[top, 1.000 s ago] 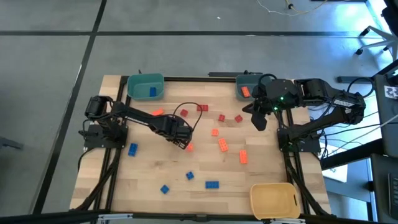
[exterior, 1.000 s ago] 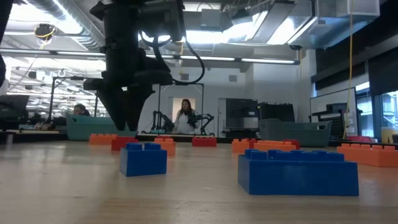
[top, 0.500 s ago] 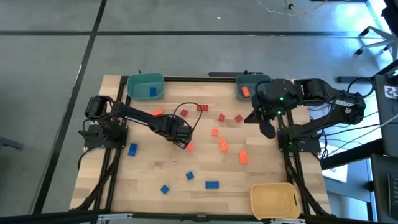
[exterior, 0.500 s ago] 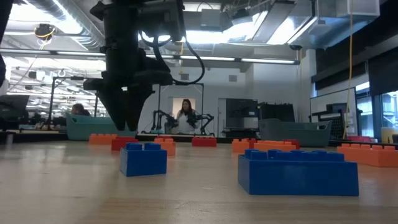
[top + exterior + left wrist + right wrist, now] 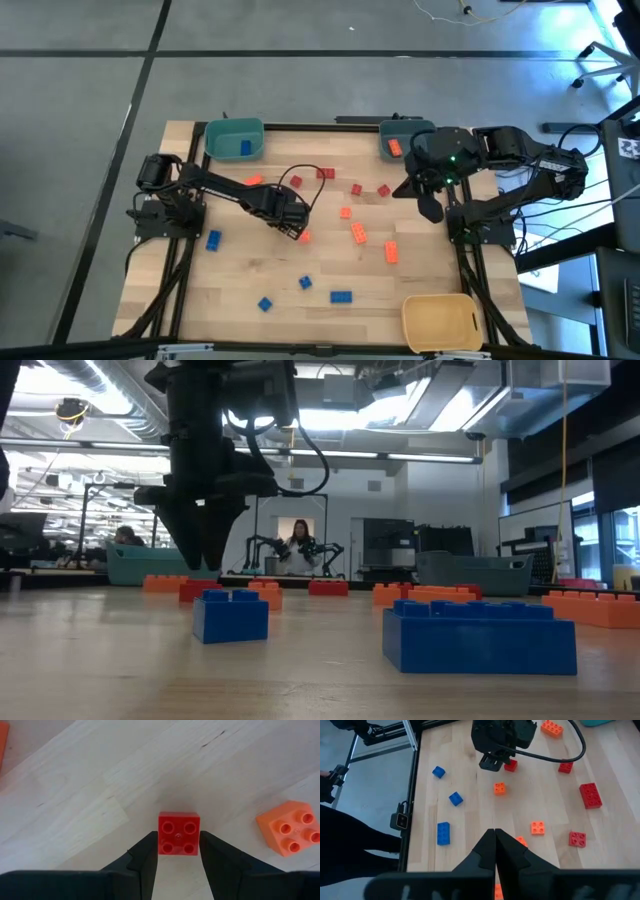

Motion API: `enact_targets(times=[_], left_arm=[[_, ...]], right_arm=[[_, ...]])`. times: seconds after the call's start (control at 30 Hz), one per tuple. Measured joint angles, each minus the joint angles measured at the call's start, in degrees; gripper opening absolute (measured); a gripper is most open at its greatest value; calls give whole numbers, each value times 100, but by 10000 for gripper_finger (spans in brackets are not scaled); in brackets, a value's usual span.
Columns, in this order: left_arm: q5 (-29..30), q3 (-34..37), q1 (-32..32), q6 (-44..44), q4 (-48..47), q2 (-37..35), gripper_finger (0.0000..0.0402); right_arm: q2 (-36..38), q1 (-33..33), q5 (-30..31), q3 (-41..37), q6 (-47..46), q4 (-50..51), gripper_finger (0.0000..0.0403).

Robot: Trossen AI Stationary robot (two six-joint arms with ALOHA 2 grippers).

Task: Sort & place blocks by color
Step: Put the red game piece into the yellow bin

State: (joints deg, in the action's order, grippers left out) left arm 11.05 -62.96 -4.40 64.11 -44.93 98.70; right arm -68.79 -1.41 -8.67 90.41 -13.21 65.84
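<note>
On the pale wood-grain table [image 5: 75, 795], the left gripper [image 5: 177, 852] is low over a small square red block [image 5: 178, 833] with four round studs, its dark fingers parted above the block. A glossy orange block [image 5: 288, 834] lies just beside the red block. Farther off, near the grey-blue bin [image 5: 398, 140], the right gripper [image 5: 430, 209] hangs closed and empty.

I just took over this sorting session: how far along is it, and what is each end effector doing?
Barely started. Done: one blue block lies in the teal bin and one orange block in the grey-blue bin; the yellow bin looks empty. In hand: nothing yet; the left end effector is part open over a red block on the table. The right end effector hangs shut, empty. Left: the remaining blocks scattered across the table.
</note>
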Motion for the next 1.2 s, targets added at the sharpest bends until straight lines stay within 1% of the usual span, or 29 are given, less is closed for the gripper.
enact_targets(times=[0.3,0.4,0.53,0.73,0.87,1.07,1.2], left_arm=[[4,0,0,11,-23,0,138],[52,0,0,267,-188,-2,138],[38,0,28,481,-133,-2,138],[-293,-2,26,550,38,-2,142],[-264,-2,39,623,30,-2,161],[-28,-2,42,623,20,-2,211],[4,-2,27,413,18,-2,225]], right_arm=[[0,0,0,0,6,-2,4],[0,0,0,0,-6,-2,4],[0,0,0,0,0,-2,4],[0,0,1,0,-4,-2,4],[0,0,2,0,4,-2,4],[0,0,2,1,1,-4,4],[0,0,2,2,4,-4,4]])
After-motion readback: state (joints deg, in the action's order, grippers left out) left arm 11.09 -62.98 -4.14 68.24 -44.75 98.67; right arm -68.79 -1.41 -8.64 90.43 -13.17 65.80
